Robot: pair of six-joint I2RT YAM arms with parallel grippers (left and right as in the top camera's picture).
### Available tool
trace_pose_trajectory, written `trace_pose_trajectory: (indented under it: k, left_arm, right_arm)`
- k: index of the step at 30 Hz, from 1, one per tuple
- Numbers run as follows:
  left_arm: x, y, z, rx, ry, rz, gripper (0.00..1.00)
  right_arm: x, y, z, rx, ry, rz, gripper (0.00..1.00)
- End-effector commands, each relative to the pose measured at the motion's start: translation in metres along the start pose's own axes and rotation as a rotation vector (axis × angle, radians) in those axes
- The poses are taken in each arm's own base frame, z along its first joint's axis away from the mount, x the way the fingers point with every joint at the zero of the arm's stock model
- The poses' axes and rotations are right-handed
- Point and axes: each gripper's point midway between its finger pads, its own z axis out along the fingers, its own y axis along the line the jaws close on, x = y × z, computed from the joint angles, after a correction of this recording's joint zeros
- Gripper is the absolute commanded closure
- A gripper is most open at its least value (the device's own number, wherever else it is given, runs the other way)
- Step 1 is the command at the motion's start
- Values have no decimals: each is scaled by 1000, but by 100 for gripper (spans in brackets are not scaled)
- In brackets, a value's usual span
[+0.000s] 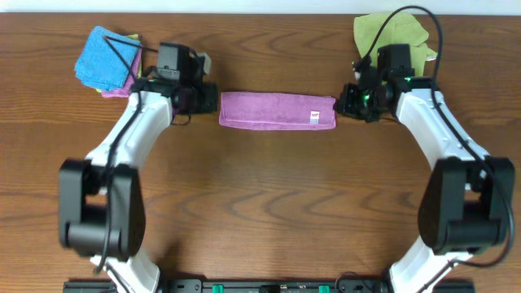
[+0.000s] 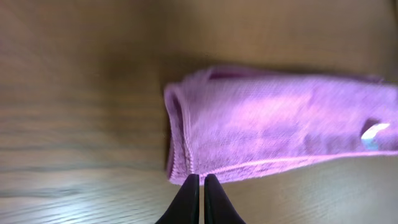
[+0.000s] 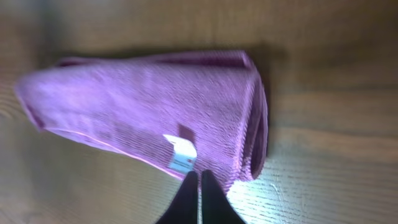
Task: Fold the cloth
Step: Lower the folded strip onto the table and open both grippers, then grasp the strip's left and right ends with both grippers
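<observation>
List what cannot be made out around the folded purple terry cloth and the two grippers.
Small white sewn label: print blurred in both wrist views, too small overhead.
Crumpled green cloth: overhead, partly behind the right arm.
Pink cloth: overhead, mostly under the fluffy blue cloth.

Blue cloth point(image 1: 102, 55) lies top left, green cloth point(image 1: 389, 34) top right.
</observation>
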Motion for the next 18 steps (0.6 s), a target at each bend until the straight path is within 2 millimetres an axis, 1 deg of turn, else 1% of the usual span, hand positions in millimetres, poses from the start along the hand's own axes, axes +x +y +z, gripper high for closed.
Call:
trace_pose_trajectory:
  k: [1, 3, 4, 7, 10, 12, 15, 18]
  left_arm:
    - [-39, -7, -35, -92, -148, 129, 94]
    - [-41, -12, -34, -110, -158, 177, 94]
    - [-39, -12, -28, -135, -151, 196, 94]
    - [-31, -6, -5, -250, -124, 227, 94]
    - [-24, -3, 15, -301, -102, 247, 94]
    - [-15, -3, 34, -304, -73, 255, 94]
    - [-7, 2, 48, -307, -43, 250, 94]
    - [0, 3, 57, -294, -21, 225, 94]
  right_arm:
    - [-23, 28, -31, 37, -121, -131, 98]
    - [-21, 32, -27, 95, -129, -178, 98]
    - [-18, 33, -22, 137, -126, -199, 98]
    - [-10, 41, -4, 204, -111, -270, 98]
    - [-8, 39, 6, 241, -105, -285, 98]
    - [-5, 35, 13, 251, -90, -281, 98]
    - [-7, 28, 12, 273, -92, -266, 98]
    - [-8, 26, 11, 275, -92, -263, 99]
